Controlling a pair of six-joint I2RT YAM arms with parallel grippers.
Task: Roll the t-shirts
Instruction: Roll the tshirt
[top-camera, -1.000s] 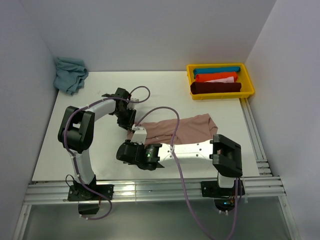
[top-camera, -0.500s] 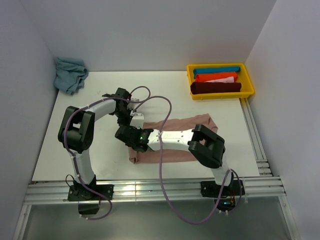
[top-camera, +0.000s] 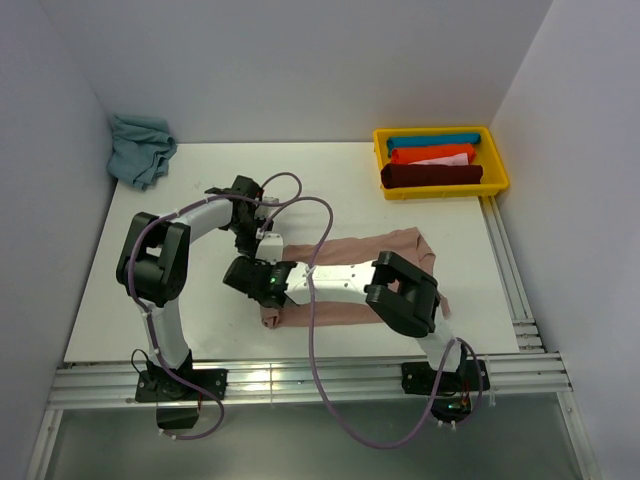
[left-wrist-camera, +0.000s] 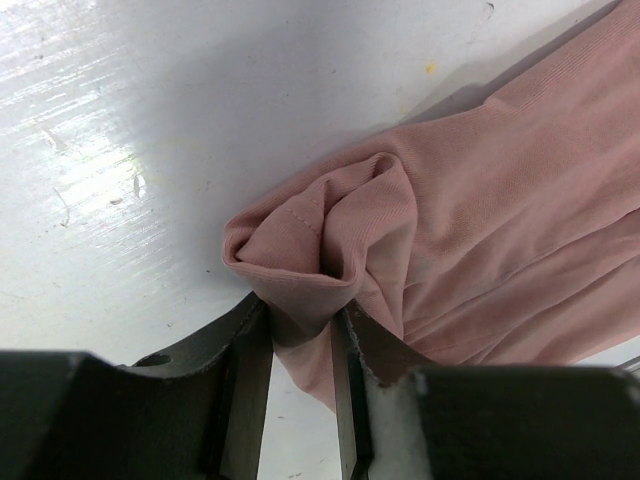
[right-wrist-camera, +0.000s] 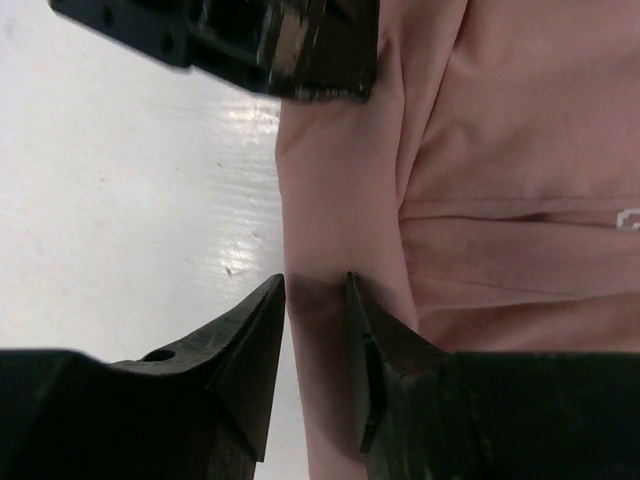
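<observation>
Far left, back corner of the bench (top-camera: 200, 170): a crumpled blue-grey cloth (top-camera: 140, 148), well away from the action. Could be another shirt waiting its turn, hard to say from up there.

Then the left hand (left-wrist-camera: 300, 320), clamped down narrow on a bunched fold at the left end of the pink t-shirt (left-wrist-camera: 480, 230). My guess is it's acting as the anchor, pinning that end so the cloth doesn't slide while the other arm works.

The shirt lies as a long folded strip across the middle of the bench, running left to right, mostly under the right arm.

The right hand (right-wrist-camera: 315, 285) has reached all the way across to that same left end, just beside the left one. Its fingers sit close together with the shirt's edge between them, but I can't tell whether it's actually biting the cloth or just straddling it. Makes sense as a spot to start the roll.

Far right: a yellow tray (top-camera: 497, 160) with rolled shirts (top-camera: 432, 175) in teal, orange, white and dark red.
</observation>
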